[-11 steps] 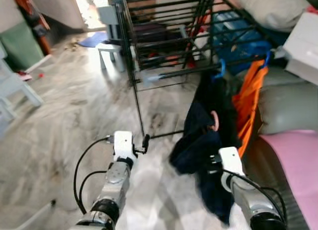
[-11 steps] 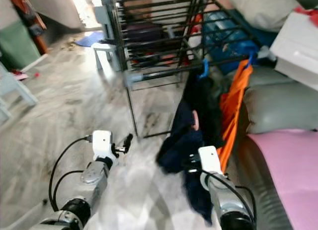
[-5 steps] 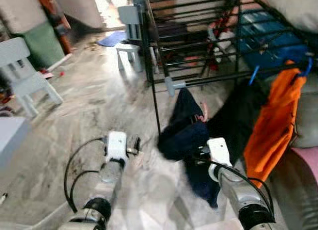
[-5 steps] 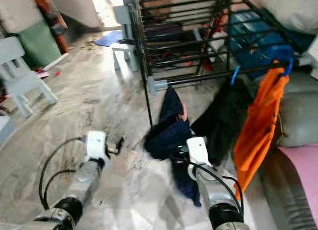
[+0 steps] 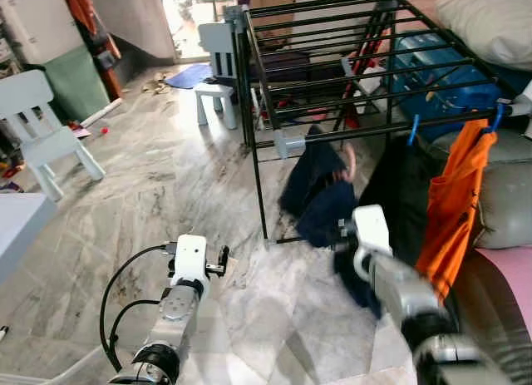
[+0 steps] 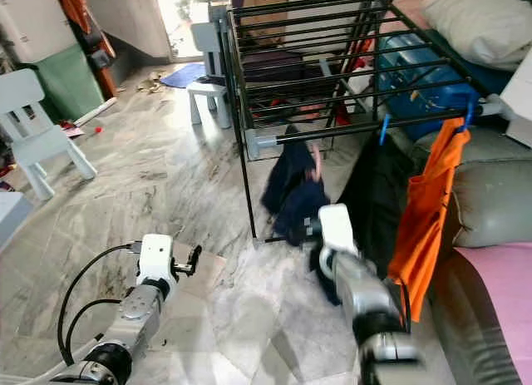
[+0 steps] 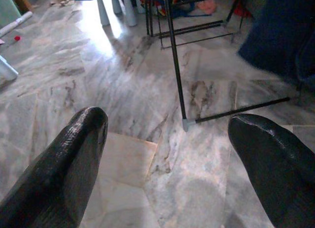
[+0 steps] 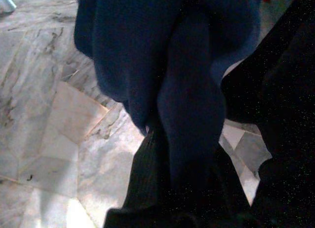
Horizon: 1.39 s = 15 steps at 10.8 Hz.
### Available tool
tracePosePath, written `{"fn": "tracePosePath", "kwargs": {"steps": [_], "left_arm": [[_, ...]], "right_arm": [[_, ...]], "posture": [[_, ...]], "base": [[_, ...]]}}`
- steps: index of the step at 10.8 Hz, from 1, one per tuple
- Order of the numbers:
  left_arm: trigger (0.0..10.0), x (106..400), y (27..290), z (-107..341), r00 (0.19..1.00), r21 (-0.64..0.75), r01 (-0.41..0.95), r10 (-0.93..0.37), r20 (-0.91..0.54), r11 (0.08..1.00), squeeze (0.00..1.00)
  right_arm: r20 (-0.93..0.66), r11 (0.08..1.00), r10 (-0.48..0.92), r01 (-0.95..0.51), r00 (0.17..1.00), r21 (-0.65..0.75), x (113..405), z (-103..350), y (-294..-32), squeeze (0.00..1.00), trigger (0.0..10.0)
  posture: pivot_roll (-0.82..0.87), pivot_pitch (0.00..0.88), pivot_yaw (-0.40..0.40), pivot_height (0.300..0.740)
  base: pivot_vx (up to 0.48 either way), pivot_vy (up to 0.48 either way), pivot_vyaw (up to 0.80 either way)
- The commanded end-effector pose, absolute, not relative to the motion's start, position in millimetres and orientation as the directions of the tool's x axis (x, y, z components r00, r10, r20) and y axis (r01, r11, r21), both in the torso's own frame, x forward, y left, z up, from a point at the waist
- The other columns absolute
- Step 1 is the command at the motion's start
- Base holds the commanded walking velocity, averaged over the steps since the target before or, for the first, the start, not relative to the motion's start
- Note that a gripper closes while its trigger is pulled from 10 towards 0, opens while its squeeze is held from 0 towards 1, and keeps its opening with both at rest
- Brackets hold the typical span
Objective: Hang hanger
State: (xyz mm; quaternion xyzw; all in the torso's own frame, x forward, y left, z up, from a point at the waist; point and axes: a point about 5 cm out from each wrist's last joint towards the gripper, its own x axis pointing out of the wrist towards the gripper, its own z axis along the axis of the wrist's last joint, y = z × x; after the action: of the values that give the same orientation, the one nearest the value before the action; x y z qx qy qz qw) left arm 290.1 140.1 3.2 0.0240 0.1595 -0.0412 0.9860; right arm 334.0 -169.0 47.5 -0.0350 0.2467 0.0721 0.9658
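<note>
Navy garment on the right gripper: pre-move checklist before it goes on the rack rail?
1. Grip: right gripper is pressed into the dark navy garment, cloth bunched over its fingers in the right wrist view; whether it is clamped: cannot tell.
2. Hanger hook: a pinkish piece shows at the garment's top; whether it is over the rail: cannot tell.
3. Rail space: the black metal drying rack's front rail is bare between its grey corner joint and the black garment's blue hanger: ok.
4. Neighbours: black garment and orange garment hang close by, snag risk: not ok.
5. Left gripper: open, holding nothing, low over the marble floor: ok.
</note>
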Motion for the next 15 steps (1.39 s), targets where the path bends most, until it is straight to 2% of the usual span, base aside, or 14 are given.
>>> {"fn": "tracePosePath", "kwargs": {"steps": [1,5,10,12,15], "left_arm": [[10.0,289,144,2,0.943,0.043,0.089,-0.071,-0.324,0.995,0.0],[10.0,285,149,0,0.945,0.039,0.073,-0.056,-0.322,0.997,0.0],[10.0,255,172,-16,0.94,0.051,-0.009,0.026,-0.34,0.999,0.0],[10.0,246,180,-19,0.937,0.063,-0.027,0.047,-0.346,0.998,0.0],[10.0,238,185,-20,0.935,0.07,-0.034,0.056,-0.351,0.997,0.0]], "right_arm": [[-0.436,0.986,0.143,-0.168,0.889,-0.019,348,64,-162,0.0,10.0],[-0.456,0.978,0.191,-0.208,0.869,0.013,366,83,-153,0.0,10.0],[-0.48,0.973,0.232,-0.214,0.846,0.091,378,97,-130,0.0,10.0],[-0.478,0.981,0.194,-0.159,0.857,0.114,381,101,-132,0.0,10.0],[-0.503,0.988,0.111,-0.04,0.857,0.15,378,96,-155,0.0,10.0]], "posture": [[-0.1,0.0,0.094,0.74],[-0.05,0.0,0.074,0.74],[0.05,0.0,0.025,0.74],[0.07,0.0,0.018,0.74],[0.08,0.02,0.025,0.74]], "base": [[0.0,0.0,0.0],[0.0,0.0,0.0],[0.0,0.0,0.0],[0.0,0.0,0.0],[0.0,0.0,0.0]]}}
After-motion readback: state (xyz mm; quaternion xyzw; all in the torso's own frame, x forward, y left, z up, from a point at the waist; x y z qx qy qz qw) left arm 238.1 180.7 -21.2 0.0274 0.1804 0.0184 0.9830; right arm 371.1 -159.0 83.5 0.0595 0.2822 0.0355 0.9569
